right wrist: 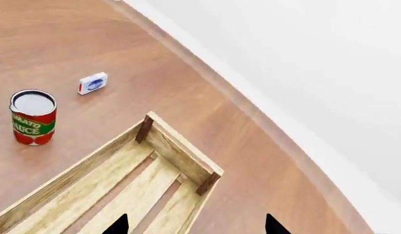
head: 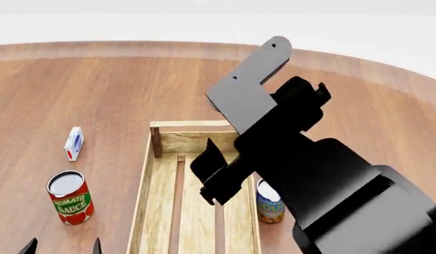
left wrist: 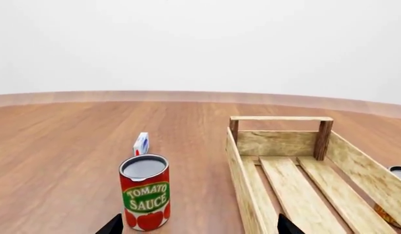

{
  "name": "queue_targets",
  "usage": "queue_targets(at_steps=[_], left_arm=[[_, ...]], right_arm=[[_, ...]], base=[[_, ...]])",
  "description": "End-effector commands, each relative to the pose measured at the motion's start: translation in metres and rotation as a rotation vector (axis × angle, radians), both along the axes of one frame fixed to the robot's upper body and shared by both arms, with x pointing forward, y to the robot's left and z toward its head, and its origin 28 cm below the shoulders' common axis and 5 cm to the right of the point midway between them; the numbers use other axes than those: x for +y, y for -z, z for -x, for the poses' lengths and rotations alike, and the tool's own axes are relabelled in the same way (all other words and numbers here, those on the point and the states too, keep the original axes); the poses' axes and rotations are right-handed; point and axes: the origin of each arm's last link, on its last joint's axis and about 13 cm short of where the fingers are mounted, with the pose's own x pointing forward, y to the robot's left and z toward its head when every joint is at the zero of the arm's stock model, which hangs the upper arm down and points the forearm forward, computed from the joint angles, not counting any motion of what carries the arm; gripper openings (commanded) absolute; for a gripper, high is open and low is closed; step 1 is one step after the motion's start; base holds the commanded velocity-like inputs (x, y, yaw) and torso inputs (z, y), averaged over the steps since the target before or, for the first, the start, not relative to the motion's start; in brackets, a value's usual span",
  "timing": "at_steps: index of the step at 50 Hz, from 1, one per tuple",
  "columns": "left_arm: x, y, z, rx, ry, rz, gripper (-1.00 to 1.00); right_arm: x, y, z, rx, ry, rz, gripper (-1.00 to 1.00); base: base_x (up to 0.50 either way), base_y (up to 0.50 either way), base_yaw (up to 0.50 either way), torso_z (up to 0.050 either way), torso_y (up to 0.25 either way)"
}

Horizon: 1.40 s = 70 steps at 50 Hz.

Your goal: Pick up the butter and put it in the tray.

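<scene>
The butter is not clearly in view; only an orange sliver (left wrist: 386, 214) shows past the tray's right wall, and I cannot tell what it is. The tray (head: 143, 197) is a long pale wooden crate, empty where it shows, also in the left wrist view (left wrist: 243, 170) and the right wrist view (right wrist: 57, 185). My right gripper (head: 203, 180) hangs open and empty above the tray's far half; its tips show in the right wrist view (right wrist: 195, 225). My left gripper (head: 62, 247) is open and empty, low at the near left, just before a tomato sauce can (left wrist: 145, 192).
The tomato sauce can (head: 69, 197) stands left of the tray. A small white-and-blue carton (head: 74, 143) stands beyond it. A blue-and-yellow can (head: 270, 203) stands against the tray's right side, partly behind my right arm. The round wooden table's edge (head: 359, 69) curves at the back.
</scene>
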Motion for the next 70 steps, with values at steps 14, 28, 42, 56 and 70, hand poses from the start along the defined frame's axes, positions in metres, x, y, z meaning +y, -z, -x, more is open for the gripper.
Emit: queue_targets(at_steps=[14,28,42,56,70], left_arm=[[0.000,0.002,0.000,0.005,-0.003,-0.007,1.00],[0.001,0.002,-0.001,0.008,-0.005,-0.005,1.00],[0.001,0.002,-0.001,0.010,-0.007,-0.003,1.00],[0.002,0.001,-0.002,0.008,-0.014,0.004,1.00],[0.002,0.000,-0.002,0.004,-0.016,0.006,1.00]], right_arm=[[-0.010,0.014,0.010,0.310,-0.315,0.478,1.00],[-0.009,0.013,0.022,0.337,-0.388,0.469,1.00],[-0.004,0.014,0.046,0.376,-0.496,0.415,1.00],[0.004,0.040,0.054,0.404,-0.512,0.327,1.00],[0.005,0.060,0.054,0.523,-0.477,0.359,1.00]], base=[[0.00,0.00,0.00,0.000,0.000],[0.00,0.00,0.00,0.000,0.000],[0.00,0.00,0.00,0.000,0.000],[0.00,0.00,0.00,0.000,0.000],[0.00,0.00,0.00,0.000,0.000]])
